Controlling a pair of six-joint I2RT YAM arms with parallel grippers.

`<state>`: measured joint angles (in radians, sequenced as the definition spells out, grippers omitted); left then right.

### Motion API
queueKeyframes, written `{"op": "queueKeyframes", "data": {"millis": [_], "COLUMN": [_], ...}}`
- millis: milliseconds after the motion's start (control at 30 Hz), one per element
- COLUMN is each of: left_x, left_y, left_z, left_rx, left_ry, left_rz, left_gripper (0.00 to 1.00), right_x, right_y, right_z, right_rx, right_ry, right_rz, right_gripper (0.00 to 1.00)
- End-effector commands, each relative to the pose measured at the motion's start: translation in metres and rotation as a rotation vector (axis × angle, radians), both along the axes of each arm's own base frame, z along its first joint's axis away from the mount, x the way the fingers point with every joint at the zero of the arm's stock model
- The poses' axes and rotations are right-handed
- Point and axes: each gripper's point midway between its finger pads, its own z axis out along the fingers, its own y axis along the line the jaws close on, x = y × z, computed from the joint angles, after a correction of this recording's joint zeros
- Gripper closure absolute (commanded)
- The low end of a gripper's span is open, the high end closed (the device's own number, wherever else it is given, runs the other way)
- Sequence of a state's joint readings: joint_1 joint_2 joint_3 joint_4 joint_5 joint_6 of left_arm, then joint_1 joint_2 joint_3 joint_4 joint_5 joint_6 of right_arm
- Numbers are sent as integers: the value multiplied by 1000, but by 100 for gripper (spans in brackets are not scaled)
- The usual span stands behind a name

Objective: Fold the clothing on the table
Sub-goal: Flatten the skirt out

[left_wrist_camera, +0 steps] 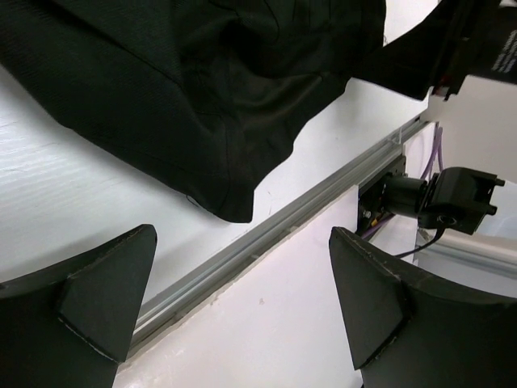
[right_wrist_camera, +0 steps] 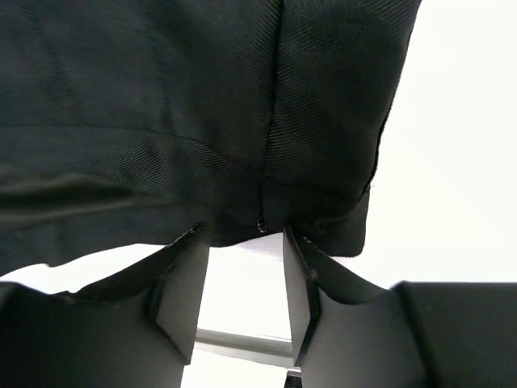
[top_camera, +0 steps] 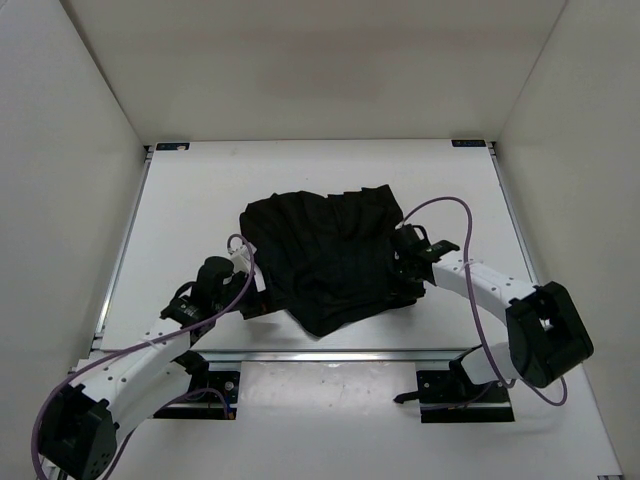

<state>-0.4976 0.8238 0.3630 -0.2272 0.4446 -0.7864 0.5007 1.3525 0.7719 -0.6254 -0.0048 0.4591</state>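
A soft black ribbed fabric garment (top_camera: 330, 255) lies bunched in the middle of the flat white rectangular surface (top_camera: 200, 190), nearer the near edge than the far one. Its shape is uneven: a wider, roughly straight side faces the far edge, and the cloth narrows to a blunt point just short of the thin metal rail (top_camera: 330, 353) along the near edge. Layers overlap in the heap, and the pleat-like ribs show best on its far right part.

The left hand (left_wrist_camera: 241, 259) is released, its fingers spread wide with only bare surface and the rail between them. It is raised near the garment's near-left side, apart from the cloth.

The right hand (right_wrist_camera: 242, 242) is at the garment's right side, facing a hem and a vertical seam. Its fingers stand partly apart with white surface showing in the gap. The hem lies right at the fingertips, and nothing is clamped.

A purple cable (top_camera: 450, 205) arcs above the right arm.
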Motion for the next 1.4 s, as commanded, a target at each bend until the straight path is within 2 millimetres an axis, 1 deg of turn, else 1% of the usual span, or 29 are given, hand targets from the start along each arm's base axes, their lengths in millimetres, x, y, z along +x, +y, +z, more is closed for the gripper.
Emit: {"op": "queueKeyframes", "data": {"millis": [0,33,67,100,133,200,233,267,300,333,367,500,533,633,667,733,767,800,833,867,967,1100,1133,1167,1200,1267,1300,1333,1367], "left_x": [1,0,1,0,-1,-1,-1,-1,-3,-1,-1,0,-1,-2,-3,-2,-1,-5,-2,-3,-5,-3,-4,-4,-4,-4,-4,-3,-4], "left_y": [5,6,5,4,2,2,1,1,1,1,2,5,4,4,4,3,4,4,5,4,3,7,7,7,7,9,8,9,8], "left_z": [1,-2,-1,-1,0,-2,-1,-2,-5,-3,-2,-5,-4,-5,-6,-5,-6,-10,-8,-8,-9,-8,-8,-6,-6,-8,-8,-8,-7], "left_rx": [-13,-7,-7,-4,-8,-2,-9,-13,-12,-15,-10,-3,-7,-8,-9,-12,-9,-5,-9,-7,-12,-9,-12,-12,-16,-17,-20,-18,-19], "left_ry": [-8,-7,-10,-4,-8,-4,-5,1,6,-2,-10,-2,-3,1,4,3,3,19,7,13,16,16,13,5,4,9,10,9,11], "left_rz": [15,15,13,11,-2,-4,-5,-3,-4,0,-1,9,6,4,5,5,10,5,14,9,5,22,21,19,16,29,28,30,26], "left_gripper": [1,2,1,2,1,1,1,2,1,2,2,2,2,1,1,1,1,2,1,2,2,1,1,1,1,2,2,1,1], "right_x": [5,3,2,2,2,2,3,1,-1,1,-3,5,5,10,10,16,18,21,22,22,27,23,22,18,20,15,12,14,12], "right_y": [-4,-6,-4,-8,-8,-11,-13,-12,-12,-13,-14,-3,0,6,6,9,10,9,8,9,1,-10,-11,-12,-13,-15,-16,-16,-15], "right_z": [-7,-13,-14,-19,-21,-24,-26,-27,-29,-30,-33,-15,-9,10,15,28,31,32,33,32,21,-8,-12,-20,-24,-34,-39,-39,-43], "right_rx": [-58,-74,-72,-84,-90,-103,-115,-115,-121,-124,-132,-90,-64,-34,-27,3,13,6,13,13,-20,-103,-107,-123,-129,-139,-144,-144,-149], "right_ry": [-17,-4,-4,3,10,19,19,26,37,30,51,-1,-3,-38,-40,-64,-79,-92,-98,-98,-86,-30,-32,-11,-12,6,17,18,24], "right_rz": [-9,-8,-3,-14,-16,-16,-19,-13,-11,-15,-14,2,11,16,12,18,21,13,8,13,0,-3,-8,-3,-8,-13,-17,-16,-17], "right_gripper": [63,65,66,71,79,88,91,92,100,100,100,99,93,82,80,80,80,79,78,78,74,70,69,68,68,69,71,72,77]}}
